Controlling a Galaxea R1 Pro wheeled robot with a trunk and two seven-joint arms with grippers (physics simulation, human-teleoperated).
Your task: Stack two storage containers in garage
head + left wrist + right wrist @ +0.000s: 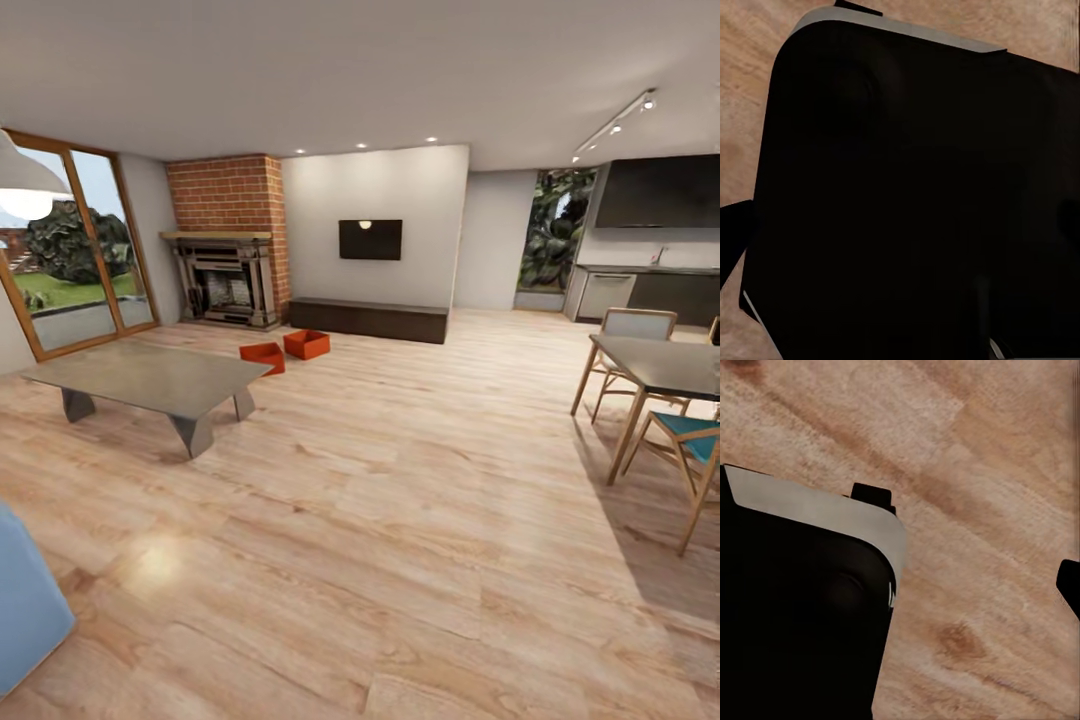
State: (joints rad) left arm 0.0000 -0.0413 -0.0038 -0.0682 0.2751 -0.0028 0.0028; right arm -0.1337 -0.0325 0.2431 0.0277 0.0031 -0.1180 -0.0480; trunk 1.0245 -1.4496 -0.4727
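Two orange-red storage containers sit side by side on the light wood-plank floor of the living room, in front of the brick fireplace (228, 245). One container (262, 356) lies just past the coffee table's far corner. The other container (307, 344) is a little farther back, near the low dark TV bench (370, 320). Both are several metres ahead of me. In the right wrist view one dark fingertip (1069, 585) shows at the picture's rim, with bare wood floor in the middle. In the left wrist view a dark fingertip (731, 240) shows beside my black base (915, 202). Nothing is held.
A low grey coffee table (150, 378) stands left of centre. A blue sofa corner (25, 600) is at the near left. A dining table (665, 365) with wooden chairs (695, 450) stands at the right. Glass doors (75, 250) line the left wall. Open floor runs between the tables towards the containers.
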